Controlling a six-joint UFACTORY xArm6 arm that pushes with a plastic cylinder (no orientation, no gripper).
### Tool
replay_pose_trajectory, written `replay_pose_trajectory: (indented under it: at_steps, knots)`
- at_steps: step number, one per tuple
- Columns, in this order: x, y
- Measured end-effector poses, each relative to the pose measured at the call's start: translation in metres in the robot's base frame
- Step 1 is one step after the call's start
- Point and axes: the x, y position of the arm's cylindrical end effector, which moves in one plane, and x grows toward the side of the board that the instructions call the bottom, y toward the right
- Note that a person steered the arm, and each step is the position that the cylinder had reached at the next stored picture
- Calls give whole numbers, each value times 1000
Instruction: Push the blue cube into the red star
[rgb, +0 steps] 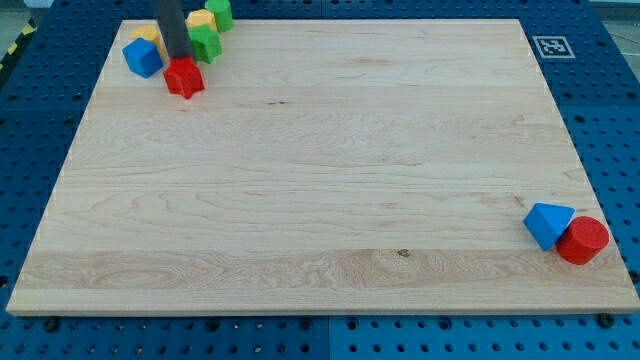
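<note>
The blue cube (142, 57) sits near the board's top left corner. The red star (184, 77) lies just to its right and a little lower, a small gap apart. My tip (177, 56) is at the end of the dark rod, which comes down from the view's top. The tip stands between the two, right above the red star's top edge and to the right of the blue cube. Whether it touches the star cannot be told.
A yellow block (147, 35), partly hidden, lies behind the blue cube. A green block (205, 42), a yellow block (199, 20) and another green block (219, 12) cluster right of the rod. A blue triangular block (547, 223) and red cylinder (583, 240) sit bottom right.
</note>
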Motion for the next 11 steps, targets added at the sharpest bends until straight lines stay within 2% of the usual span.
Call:
replay_pose_trajectory:
  at_steps: [2,3,4,5,6,7,8,9,11]
  knots:
    - [29,47]
    - [41,111]
    - [93,114]
    - [110,47]
    - [93,-42]
    - [58,-112]
    - [5,-121]
    - [-24,-121]
    - [-39,-63]
